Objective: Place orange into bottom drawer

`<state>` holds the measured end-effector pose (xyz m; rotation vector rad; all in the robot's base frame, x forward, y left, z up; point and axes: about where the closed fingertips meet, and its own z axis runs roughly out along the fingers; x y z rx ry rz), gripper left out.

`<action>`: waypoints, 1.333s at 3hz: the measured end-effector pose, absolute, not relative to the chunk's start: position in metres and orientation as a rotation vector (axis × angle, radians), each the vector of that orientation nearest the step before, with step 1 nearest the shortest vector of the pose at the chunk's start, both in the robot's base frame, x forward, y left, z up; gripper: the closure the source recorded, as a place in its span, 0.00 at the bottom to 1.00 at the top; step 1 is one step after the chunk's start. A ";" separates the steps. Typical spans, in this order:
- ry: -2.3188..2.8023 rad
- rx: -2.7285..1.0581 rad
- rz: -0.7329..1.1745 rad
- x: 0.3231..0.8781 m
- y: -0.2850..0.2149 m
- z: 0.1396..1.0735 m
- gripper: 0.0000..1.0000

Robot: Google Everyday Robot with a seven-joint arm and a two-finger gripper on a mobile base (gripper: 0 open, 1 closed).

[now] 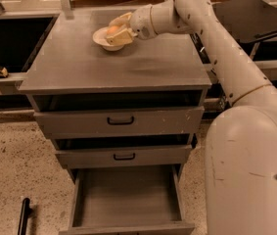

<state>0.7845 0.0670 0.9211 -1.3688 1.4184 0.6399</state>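
The orange (pixel 113 30) lies in a cream shallow bowl (pixel 99 37) at the back of the grey cabinet top (pixel 103 67). My gripper (pixel 110 32) reaches in from the right and sits at the bowl, with one finger behind the orange and one in front of it; I cannot tell whether they touch it. The bottom drawer (pixel 128 197) is pulled out at the foot of the cabinet, and its flat grey floor is bare.
The two upper drawers (pixel 121 122) with black handles are shut. My white arm and base (pixel 245 155) fill the right side. A black bar (pixel 23 214) lies on the speckled floor at the lower left. A dark shelf (pixel 11 38) is at the left.
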 end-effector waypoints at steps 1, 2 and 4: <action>1.373 -1.433 0.690 0.757 0.079 0.904 1.00; 1.307 -1.470 0.694 0.710 0.084 0.903 1.00; 1.345 -1.618 0.842 0.611 0.107 0.811 1.00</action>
